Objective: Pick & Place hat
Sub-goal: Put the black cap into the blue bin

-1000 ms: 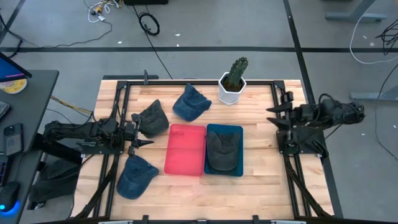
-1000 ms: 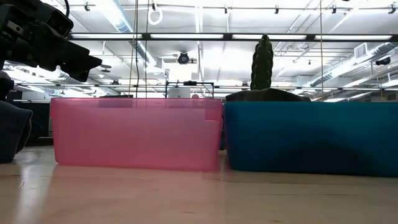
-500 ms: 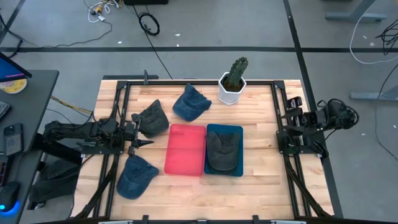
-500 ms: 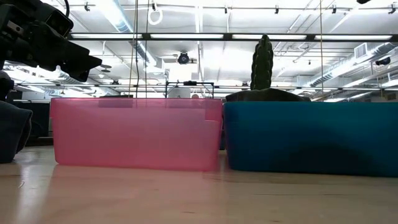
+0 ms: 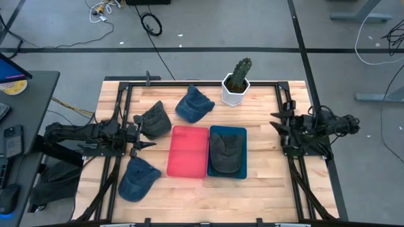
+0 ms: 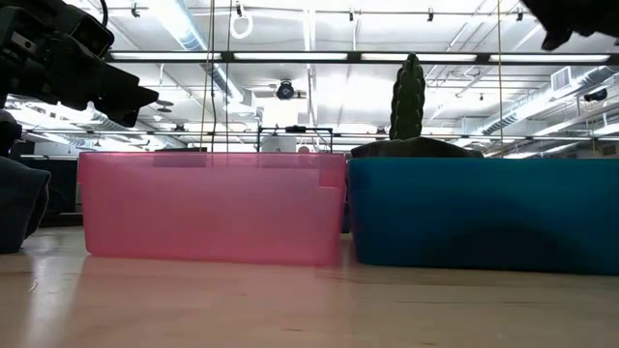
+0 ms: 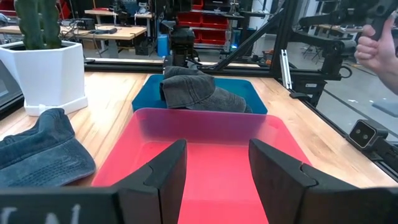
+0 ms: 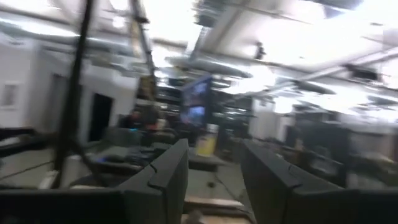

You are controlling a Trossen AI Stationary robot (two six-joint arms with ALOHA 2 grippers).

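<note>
One hat binned, three hats waiting
My left gripper (image 5: pixel 146 136) hangs open near the desk's left edge, aimed at the pink bin (image 5: pixel 187 151); right gripper (image 5: pixel 276 122), open, idles by the right edge.

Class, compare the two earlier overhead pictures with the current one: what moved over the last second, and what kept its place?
Only the right arm moved. Its right gripper drew back toward the table's right edge, then swung out again to about where it began, open and holding nothing. The left gripper stayed beside the red bin, open. The three loose hats, the hat in the blue bin and the cactus pot did not shift.
</note>
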